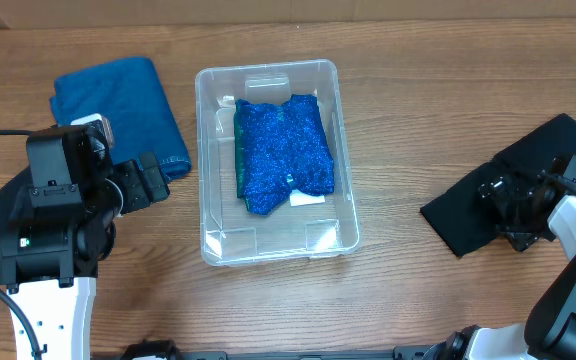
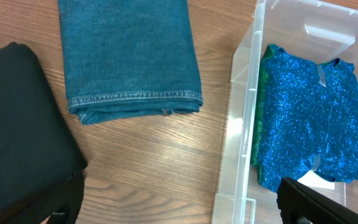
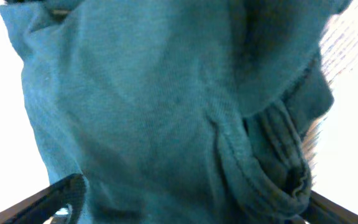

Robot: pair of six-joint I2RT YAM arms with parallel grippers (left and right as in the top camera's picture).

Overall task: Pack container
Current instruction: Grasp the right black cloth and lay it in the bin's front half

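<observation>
The clear container (image 1: 208, 150) stands in the middle of the table and holds a folded sparkly blue cloth (image 1: 283, 150) over its white label (image 1: 308, 199). It also shows in the left wrist view (image 2: 238, 124), with the sparkly cloth (image 2: 309, 118). My left gripper (image 1: 148, 182) is open and empty, just left of the container, above bare wood (image 2: 179, 208). My right gripper (image 1: 498, 205) is low on a black cloth (image 1: 558, 145) at the right. In the right wrist view this cloth (image 3: 166, 112) looks teal and fills the space between the open fingers (image 3: 197, 205).
A folded blue denim cloth (image 1: 118, 100) lies at the back left, also in the left wrist view (image 2: 129, 56). Another black cloth (image 1: 3, 200) lies under my left arm and shows in the left wrist view (image 2: 17, 124).
</observation>
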